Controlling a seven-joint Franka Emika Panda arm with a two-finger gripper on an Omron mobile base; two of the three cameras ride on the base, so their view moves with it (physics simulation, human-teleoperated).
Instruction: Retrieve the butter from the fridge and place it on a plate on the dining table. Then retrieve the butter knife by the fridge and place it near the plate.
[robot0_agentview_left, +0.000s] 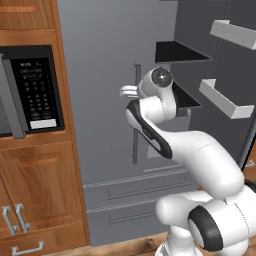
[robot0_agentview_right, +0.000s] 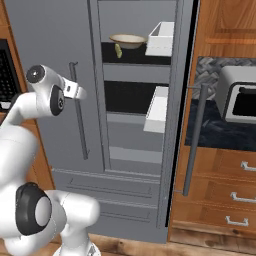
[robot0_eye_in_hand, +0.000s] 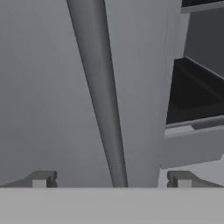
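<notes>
Fridge (robot0_agentview_right: 55, 45) right door swung open, left door closed. Claw (robot0_eye_in_hand: 111, 179) spread wide, empty, fingertips (robot0_eye_in_hand: 41, 178) either side of left door's bar handle (robot0_eye_in_hand: 103, 100). Butter (robot0_agentview_right: 118, 50) on upper fridge shelf, just beside beige bowl (robot0_agentview_right: 128, 40).

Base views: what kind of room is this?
A rendered home kitchen, most likely: grey fridge with one door open, black microwave set into wooden cabinets, and a toaster oven on the counter.
</notes>
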